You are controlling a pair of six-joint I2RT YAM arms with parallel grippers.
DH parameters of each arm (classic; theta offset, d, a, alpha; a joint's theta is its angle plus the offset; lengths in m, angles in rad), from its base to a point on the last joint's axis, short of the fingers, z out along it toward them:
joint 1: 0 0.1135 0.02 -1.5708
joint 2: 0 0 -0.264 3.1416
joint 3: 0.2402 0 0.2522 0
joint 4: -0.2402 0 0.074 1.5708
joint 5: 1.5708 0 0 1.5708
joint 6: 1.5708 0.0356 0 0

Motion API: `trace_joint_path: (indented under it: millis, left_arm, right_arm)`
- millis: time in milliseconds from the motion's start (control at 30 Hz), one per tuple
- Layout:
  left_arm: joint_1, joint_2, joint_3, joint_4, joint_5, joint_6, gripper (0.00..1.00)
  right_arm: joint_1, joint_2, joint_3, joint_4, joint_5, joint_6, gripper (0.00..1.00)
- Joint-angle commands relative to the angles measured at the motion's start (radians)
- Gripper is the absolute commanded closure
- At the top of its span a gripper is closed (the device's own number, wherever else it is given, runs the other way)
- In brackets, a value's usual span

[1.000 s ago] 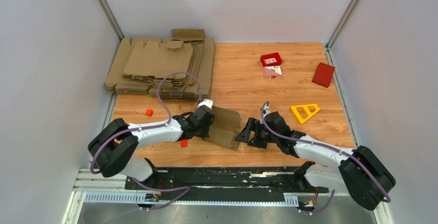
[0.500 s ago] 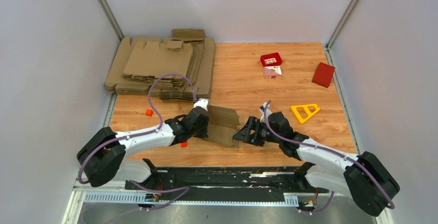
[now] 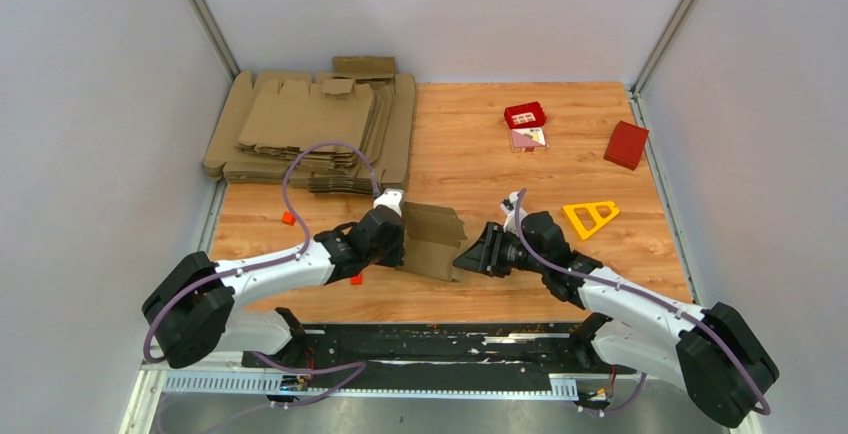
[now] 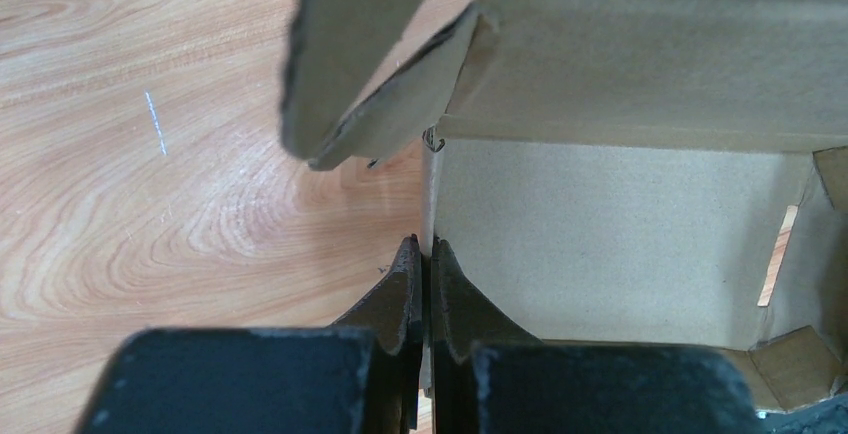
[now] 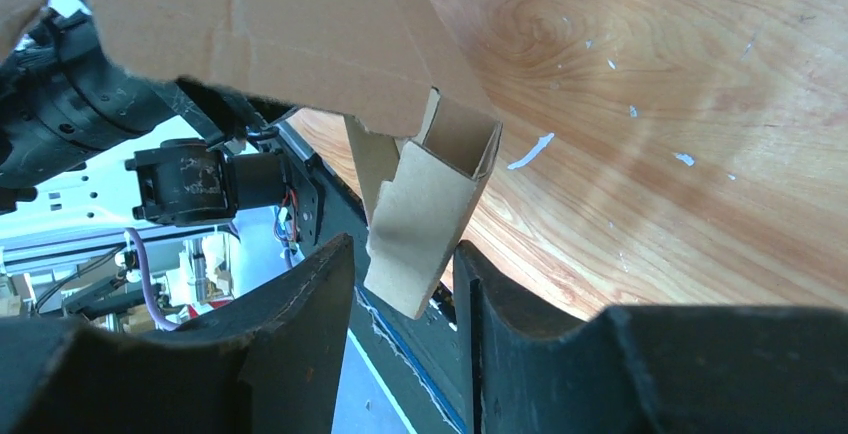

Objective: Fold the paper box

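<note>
tabletop (image 3: 470, 144): wood, with a pile of flat blanks (image 3: 310, 129) well beyond the left hand. Not involved.

paper box (image 3: 432, 239): half-formed and lifted off the wood, hanging between the two hands. It's straight ahead of each set of fingertips, and its panels run roughly hand to hand.

left hand (image 4: 424, 254): fingers pressed together, pinching the edge of one box wall. The open cavity sits just off to its right, with a loose flap above. Reads as the anchor.

right hand (image 5: 400, 264): fingers part-spread and straddling a small corner flap (image 5: 420, 219) that hangs off the box's end. The flap sits between the pads with its long axis running down into the gap. Can't tell if the pads are touching it or just bracketing it.

Judgement: the right hand is nearer the loose end, so the next fold is probably its job. It needs a firm bite on that flap first, then to swing it in toward the left hand.
</note>
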Motion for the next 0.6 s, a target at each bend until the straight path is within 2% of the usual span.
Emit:
trace_joint_path:
  millis: [0,200,333,567]
  left_arm:
    - [-0.02,0.009,0.026,0.02,-0.013,-0.012,1.0]
    - [-0.049,0.052,0.059,0.006,-0.045,-0.008,1.0]
    - [-0.087,0.105,0.114,-0.069,-0.149,0.001,1.0]
    - [-0.093,0.198,0.139,-0.071,-0.181,-0.028,1.0]
  right_arm:
    - [0.004,0.065,0.054,0.024,-0.05,-0.031,0.59]
    - [0.016,0.144,0.066,0.059,-0.058,-0.035,0.6]
    - [0.028,0.213,0.131,-0.058,-0.028,-0.095,0.47]
    - [0.04,0.295,0.144,-0.087,0.011,-0.1,0.43]
